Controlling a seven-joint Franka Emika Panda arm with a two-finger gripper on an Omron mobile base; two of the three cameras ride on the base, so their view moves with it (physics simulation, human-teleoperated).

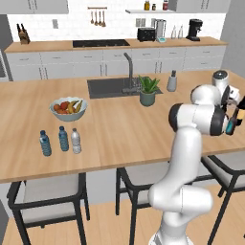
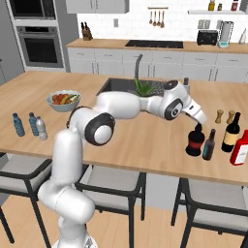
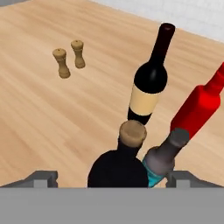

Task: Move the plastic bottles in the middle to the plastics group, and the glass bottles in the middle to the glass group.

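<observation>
Far left on the counter (image 2: 145, 140): two blue bottles (image 2: 25, 124), clear-whitish bottle (image 2: 41, 128) close alongside. Behind, bowl (image 2: 63, 100) heaped with fruit. Right: gripper (image 2: 198, 122) above squat bottle (image 2: 195, 141), teal bottle (image 2: 209, 145) beside, wine bottle (image 2: 231, 132) near. Finger spacing wide.

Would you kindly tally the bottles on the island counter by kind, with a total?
Blue plastic bottles: 2
Clear-whitish plastic bottle: 1
Squat dark bottle: 1
Slim teal bottle: 1
Wine bottle: 1
Red bottle: 1
Total: 7
</observation>
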